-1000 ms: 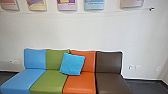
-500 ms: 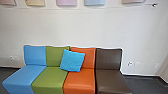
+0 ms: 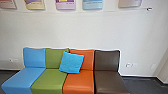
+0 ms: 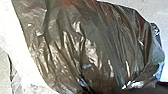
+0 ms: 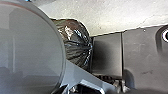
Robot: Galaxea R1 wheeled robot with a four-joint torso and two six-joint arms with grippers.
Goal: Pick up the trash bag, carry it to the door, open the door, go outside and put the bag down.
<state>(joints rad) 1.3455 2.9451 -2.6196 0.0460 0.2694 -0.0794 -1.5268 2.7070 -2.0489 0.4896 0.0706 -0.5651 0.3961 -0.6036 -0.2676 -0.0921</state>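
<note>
1. Wall: pale and upright, across the far side, with a dark skirting strip at its foot.
2. Floor: dark grey, seen at the near right and at the left edge.
3. Row of four joined seats against the wall, left to right: blue seat, green seat, orange seat, brown seat. Backs to the wall, seat parts toward the robot.
4. Trash bag: dark, glossy, creased, close to the left wrist camera. In the right wrist view it is between a big rounded grey part and a dark block, both the robot's. Its folds draw in to a narrow gathered end at the dark block; the full, rounded body points away from that block. Part is hidden, so the direction of its long axis in the room cannot be told.
5. Grippers: left gripper, cannot say whether apart, together or clamped on the bag; right gripper, likewise undetermined.
6. Posters: a row high on the wall, tops cut off.
7. Cushion: bright blue, tilted, leaning across the green and orange backs.
8. Sockets: low on the wall, right of the brown seat.
</note>
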